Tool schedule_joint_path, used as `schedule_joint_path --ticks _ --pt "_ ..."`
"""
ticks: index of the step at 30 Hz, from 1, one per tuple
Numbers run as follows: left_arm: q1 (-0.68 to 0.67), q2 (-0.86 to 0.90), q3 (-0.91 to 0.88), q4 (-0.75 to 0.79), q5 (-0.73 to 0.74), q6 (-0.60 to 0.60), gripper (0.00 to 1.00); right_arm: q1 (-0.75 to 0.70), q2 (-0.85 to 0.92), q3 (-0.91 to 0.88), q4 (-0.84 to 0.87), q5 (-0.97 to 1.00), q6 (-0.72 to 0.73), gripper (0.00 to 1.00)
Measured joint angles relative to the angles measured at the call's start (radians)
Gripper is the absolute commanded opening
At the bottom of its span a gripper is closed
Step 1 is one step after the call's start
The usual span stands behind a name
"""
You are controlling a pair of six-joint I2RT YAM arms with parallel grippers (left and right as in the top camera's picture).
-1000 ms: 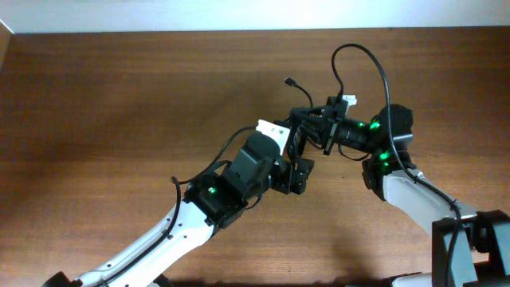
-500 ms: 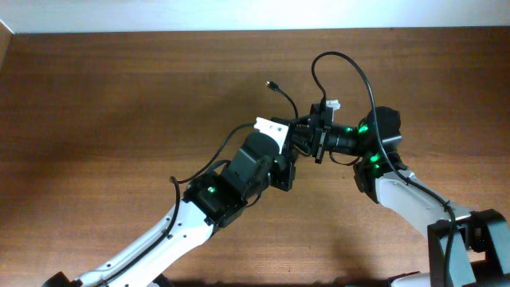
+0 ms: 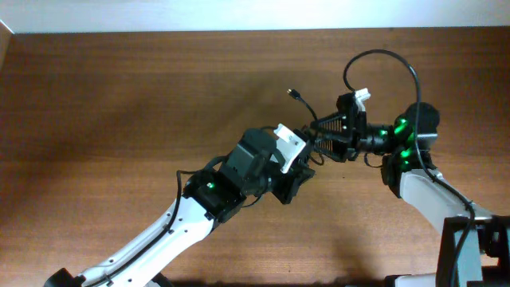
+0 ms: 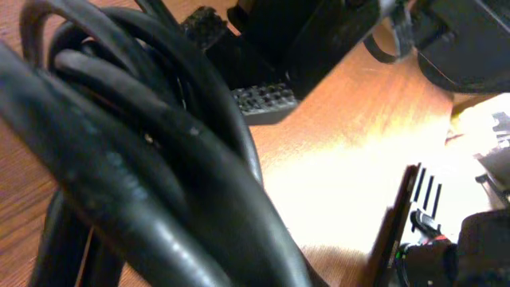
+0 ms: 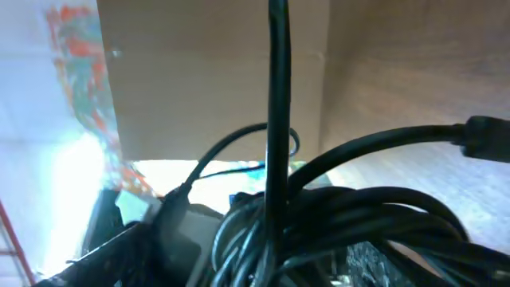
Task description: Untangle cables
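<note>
- On the overhead view both arms meet right of center on the wooden table [image 3: 119, 96]. The left arm comes up from the lower left and the right arm from the lower right.
- The cables [image 3: 312, 147] sit as a dark clump between the two grippers, right of center.
- One thin strand climbs toward the upper middle and ends in a small plug [image 3: 293, 93], which is clear of both grippers.
- The left gripper [image 3: 296, 171] is just below and left of the clump, pointing up and right at it.
- On my left wrist view the cables [image 4: 143, 159] fill the left half as thick looped cords pressed close to the lens. They hide the fingers, so I cannot tell how far these are apart or whether they have a hold.
- The right gripper [image 3: 320, 137] points left at the clump. From above its jaws look spread, with the cords at their tips and nothing pinched.
- On my right wrist view the cables [image 5: 358, 223] pile along the bottom, and one strand runs straight up the middle.
</note>
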Motion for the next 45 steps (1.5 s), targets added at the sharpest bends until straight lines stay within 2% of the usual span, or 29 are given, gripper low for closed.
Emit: schedule_joint_path --ticks 4,8,12,17,21,23,25,28,32,33,35,37,41,45 --pt "0.016 -0.001 0.000 -0.010 0.094 0.105 0.00 -0.028 0.000 0.000 0.019 -0.044 -0.097 0.88" --pt "0.071 -0.076 0.000 -0.080 0.251 0.179 0.00 -0.089 0.001 0.000 0.037 0.074 -0.137 0.89" --pt "0.171 -0.154 0.000 -0.095 0.290 0.182 0.00 -0.140 0.001 0.001 0.037 0.177 -0.130 0.89" --pt "0.193 -0.167 0.000 -0.084 0.285 0.152 0.00 -0.149 0.001 0.010 0.028 0.338 -0.090 0.89" --pt "0.193 -0.167 0.000 -0.085 0.264 0.132 0.00 -0.149 0.001 0.061 0.005 0.412 -0.212 0.89" --pt "0.193 -0.167 0.000 -0.085 0.251 0.128 0.00 -0.149 -0.002 0.087 -0.129 0.443 -0.317 0.89" --pt "0.193 -0.167 0.000 -0.078 0.229 0.122 0.00 -0.149 0.000 0.118 -0.435 0.524 -0.445 0.89" --pt "0.193 -0.167 0.000 -0.064 0.208 0.117 0.00 -0.149 0.003 0.182 -0.772 0.628 -0.611 0.89" --pt "0.193 -0.167 0.000 -0.065 0.201 0.139 0.00 -0.149 0.001 0.281 -1.010 0.700 -0.818 0.89" --pt "0.193 -0.167 0.000 -0.068 0.199 0.160 0.00 -0.148 -0.014 0.314 -1.120 0.739 -0.897 0.89" --pt "0.193 -0.167 0.000 -0.074 0.199 0.204 0.00 -0.146 -0.040 0.330 -1.193 0.774 -0.985 0.89" --pt "0.193 -0.167 0.000 -0.078 0.198 0.239 0.00 -0.130 -0.124 0.389 -1.392 0.884 -1.085 0.90" --pt "0.193 -0.167 0.000 -0.079 0.240 0.288 0.00 -0.089 -0.325 0.448 -1.533 0.991 -1.254 0.90" --pt "0.193 -0.167 0.000 -0.090 0.416 0.351 0.00 -0.045 -0.542 0.460 -1.704 1.036 -1.428 0.90"
